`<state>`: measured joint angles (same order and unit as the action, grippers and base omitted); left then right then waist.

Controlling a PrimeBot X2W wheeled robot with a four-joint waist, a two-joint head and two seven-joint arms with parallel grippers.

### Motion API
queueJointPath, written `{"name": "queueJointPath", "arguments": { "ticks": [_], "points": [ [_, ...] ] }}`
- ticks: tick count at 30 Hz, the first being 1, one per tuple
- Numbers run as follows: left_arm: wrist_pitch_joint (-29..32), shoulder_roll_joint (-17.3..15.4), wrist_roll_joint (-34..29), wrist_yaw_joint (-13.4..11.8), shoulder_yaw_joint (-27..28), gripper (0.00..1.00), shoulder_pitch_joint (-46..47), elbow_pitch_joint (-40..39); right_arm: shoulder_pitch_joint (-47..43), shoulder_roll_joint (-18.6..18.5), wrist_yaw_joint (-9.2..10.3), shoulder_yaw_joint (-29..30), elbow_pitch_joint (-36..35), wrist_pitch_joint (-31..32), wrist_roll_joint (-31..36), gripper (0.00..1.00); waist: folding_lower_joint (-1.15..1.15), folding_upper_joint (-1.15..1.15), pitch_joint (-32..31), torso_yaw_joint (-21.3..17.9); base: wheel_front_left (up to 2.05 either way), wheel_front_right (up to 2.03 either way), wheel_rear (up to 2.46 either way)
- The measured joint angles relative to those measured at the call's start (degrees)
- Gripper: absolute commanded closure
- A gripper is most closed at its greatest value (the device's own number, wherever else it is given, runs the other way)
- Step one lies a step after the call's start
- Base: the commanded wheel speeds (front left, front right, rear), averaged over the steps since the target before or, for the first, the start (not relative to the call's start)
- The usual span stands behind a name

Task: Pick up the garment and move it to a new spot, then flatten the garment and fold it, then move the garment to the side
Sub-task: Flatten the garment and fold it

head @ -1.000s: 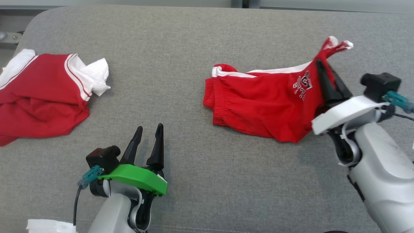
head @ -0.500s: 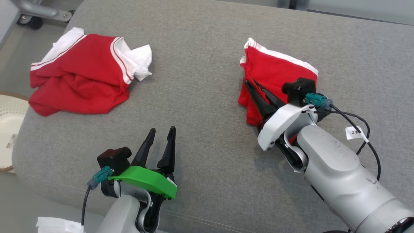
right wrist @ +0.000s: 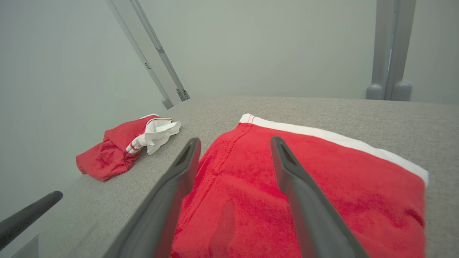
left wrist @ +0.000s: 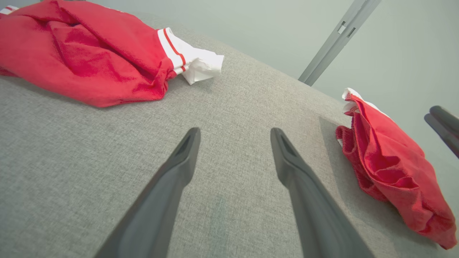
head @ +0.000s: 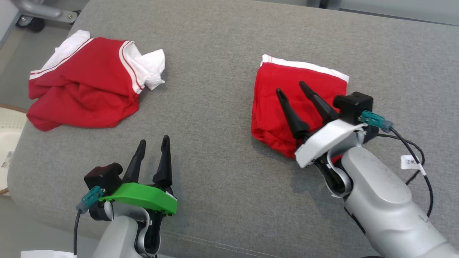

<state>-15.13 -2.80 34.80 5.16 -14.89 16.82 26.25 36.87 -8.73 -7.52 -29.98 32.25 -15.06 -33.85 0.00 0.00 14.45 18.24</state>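
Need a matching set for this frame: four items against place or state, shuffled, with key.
1. folded red garment
2. crumpled red-and-white garment
3. left gripper
4. right gripper

A. open, over bare grey cushion
B. open, above the folded red garment
C. lies flat on the robot's right
D. bunched at the cushion's far left

Pairs: 1-C, 2-D, 3-A, 4-B

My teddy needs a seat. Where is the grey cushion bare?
The widest bare stretch of the grey fabric cushion lies between the crumpled red-and-white garment and the folded red garment with a white band. It is crowded at that folded garment, where the right gripper is, and near the front, by the left gripper.
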Motion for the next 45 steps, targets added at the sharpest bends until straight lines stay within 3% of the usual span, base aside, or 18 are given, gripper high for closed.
{"name": "queueJointPath", "arguments": {
  "ticks": [9,20,27,45],
  "points": [
    [-0.01,0.03,-6.46,-1.13,5.33,0.0,-1.83,-4.3,-10.78,-2.07,0.01,15.21,-3.55,0.0,8.01,0.0,0.0,0.0,-2.04,-6.92,0.0,0.0,0.0],
    [-0.01,0.04,-13.85,-1.64,7.42,0.0,-5.5,-5.06,-21.2,2.67,0.03,27.46,-6.68,0.0,16.47,0.0,0.0,0.0,-4.7,-12.74,0.0,0.0,0.0],
    [-0.01,0.05,-16.37,-1.56,9.1,0.0,-7.22,-4.67,-24.24,4.08,0.02,27.33,-8.51,0.0,19.83,0.0,0.0,0.0,-6.66,-14.64,0.0,0.0,0.0],
    [-0.01,0.03,-18.0,-1.03,13.08,0.0,-16.04,-4.64,-30.64,5.76,0.02,27.17,-8.5,0.0,19.41,0.0,0.0,0.0,-15.64,-17.24,0.0,0.0,0.0]
  ]
}}
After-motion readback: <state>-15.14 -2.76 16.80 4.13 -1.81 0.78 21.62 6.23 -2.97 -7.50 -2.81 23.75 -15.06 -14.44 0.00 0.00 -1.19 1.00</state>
